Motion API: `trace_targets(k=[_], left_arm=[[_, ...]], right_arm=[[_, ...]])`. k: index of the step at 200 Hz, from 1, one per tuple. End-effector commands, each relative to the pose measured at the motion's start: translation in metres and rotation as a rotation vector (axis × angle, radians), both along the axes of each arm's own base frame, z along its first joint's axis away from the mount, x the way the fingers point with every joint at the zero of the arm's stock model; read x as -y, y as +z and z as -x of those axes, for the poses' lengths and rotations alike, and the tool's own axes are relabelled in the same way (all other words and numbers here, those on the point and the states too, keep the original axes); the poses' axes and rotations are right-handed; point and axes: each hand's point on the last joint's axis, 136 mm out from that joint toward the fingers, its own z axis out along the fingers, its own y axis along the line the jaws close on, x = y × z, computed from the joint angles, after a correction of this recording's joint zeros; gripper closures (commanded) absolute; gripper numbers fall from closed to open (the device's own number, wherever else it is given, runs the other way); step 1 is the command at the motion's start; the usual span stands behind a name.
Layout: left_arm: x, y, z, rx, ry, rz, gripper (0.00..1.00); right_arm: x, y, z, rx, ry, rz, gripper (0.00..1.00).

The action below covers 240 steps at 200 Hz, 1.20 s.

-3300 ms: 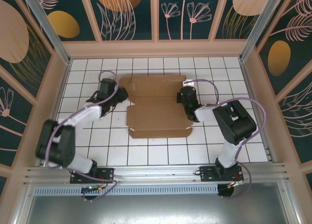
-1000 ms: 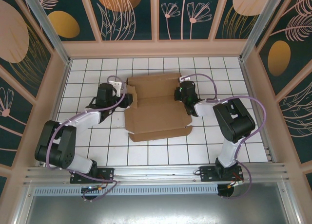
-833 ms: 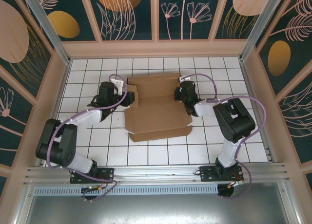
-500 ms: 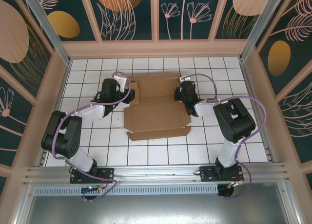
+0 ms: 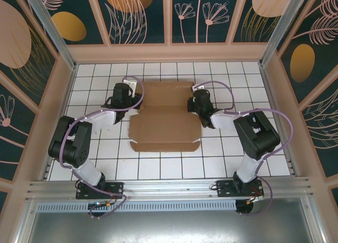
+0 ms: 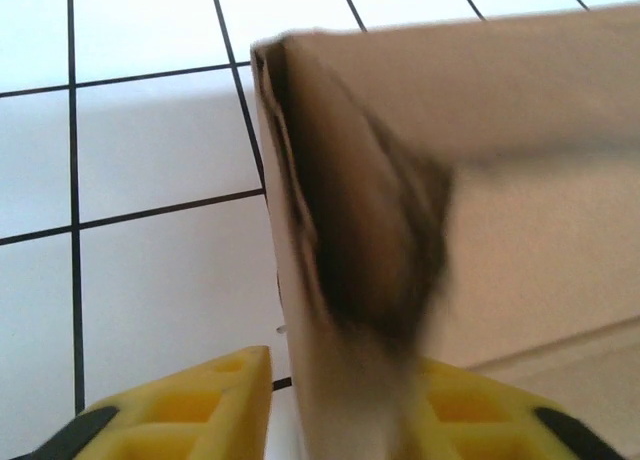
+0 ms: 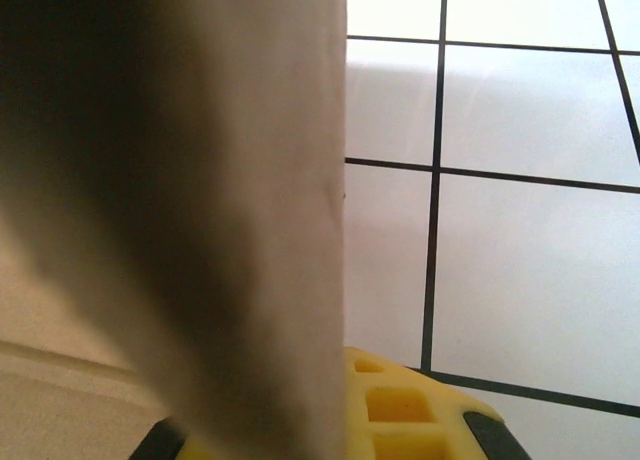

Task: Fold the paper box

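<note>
The paper box [image 5: 166, 119] is a brown cardboard sheet lying half folded in the middle of the tiled table. Its back panel [image 5: 169, 91] slopes up, and its front part lies flat. My left gripper [image 5: 133, 97] is at the box's left back corner. In the left wrist view a raised side flap [image 6: 340, 240] stands between the yellow fingers [image 6: 200, 405] of my left gripper [image 6: 340, 390], with a thin gap on the left side. My right gripper [image 5: 193, 103] is at the right back corner. Close up, my right gripper [image 7: 290, 410] is shut on the other upright flap [image 7: 220, 230].
White tiled table [image 5: 232, 79] with black grid lines, enclosed by a wooden rim [image 5: 169, 53] and patterned walls. Both arms reach in from the near edge, the left elbow [image 5: 71, 140] and right elbow [image 5: 256, 134] on either side of the box.
The left arm swung further in along the box's left edge and its jaws stayed part open around the side flap. The box slid left and squared up. The right gripper kept its hold.
</note>
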Motion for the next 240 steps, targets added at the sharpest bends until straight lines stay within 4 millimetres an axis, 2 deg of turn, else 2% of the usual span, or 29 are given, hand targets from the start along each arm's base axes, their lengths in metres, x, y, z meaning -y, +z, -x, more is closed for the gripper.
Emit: trace_targets(k=[1,16,17,22,34,54,77,99,144,167,187,205,221,224,240], left_arm=[[0.000,-0.004,-0.017,0.005,0.011,-0.036,0.65],[0.001,-0.012,-0.018,-0.010,0.004,-0.045,0.67],[0.002,-0.008,-0.022,0.001,0.006,-0.042,0.67],[0.003,-0.004,-0.027,0.006,0.010,-0.043,0.70],[0.003,-0.010,-0.029,-0.021,0.015,-0.053,0.78],[0.003,-0.017,-0.026,-0.051,0.016,-0.046,0.86],[0.000,-0.015,-0.021,-0.040,0.033,-0.039,0.90],[-0.009,-0.013,-0.021,-0.034,0.083,-0.057,1.00],[-0.032,-0.011,-0.022,-0.001,0.282,-0.120,1.00],[-0.043,-0.013,-0.022,-0.002,0.376,-0.105,1.00],[-0.042,-0.019,-0.022,-0.019,0.395,-0.093,0.98],[-0.035,-0.019,-0.021,-0.028,0.368,-0.053,0.89],[-0.024,-0.008,-0.021,-0.015,0.312,-0.015,0.80],[-0.024,-0.014,-0.015,-0.029,0.304,-0.018,0.78],[-0.016,-0.011,-0.008,-0.029,0.241,0.006,0.67]], right_arm=[[-0.008,0.010,0.004,0.002,0.031,0.000,1.00],[-0.009,0.012,0.004,0.003,0.034,-0.002,1.00],[-0.009,0.012,0.004,0.003,0.033,-0.002,1.00],[-0.009,0.012,0.004,0.003,0.033,-0.002,1.00],[-0.008,0.012,0.004,0.003,0.031,0.002,1.00],[-0.005,0.012,0.002,0.003,0.014,0.005,1.00],[-0.004,0.012,0.000,-0.002,-0.002,0.006,1.00],[0.007,0.013,-0.004,0.002,-0.093,0.014,1.00],[0.017,0.033,-0.002,0.067,-0.366,0.088,1.00],[0.015,0.032,0.003,0.094,-0.426,0.131,1.00],[0.012,0.033,0.004,0.099,-0.440,0.125,1.00],[0.011,0.033,0.004,0.106,-0.433,0.123,1.00],[0.014,0.033,0.003,0.106,-0.416,0.130,1.00],[0.014,0.033,0.002,0.105,-0.410,0.129,1.00],[0.018,0.033,0.001,0.100,-0.397,0.122,1.00]])
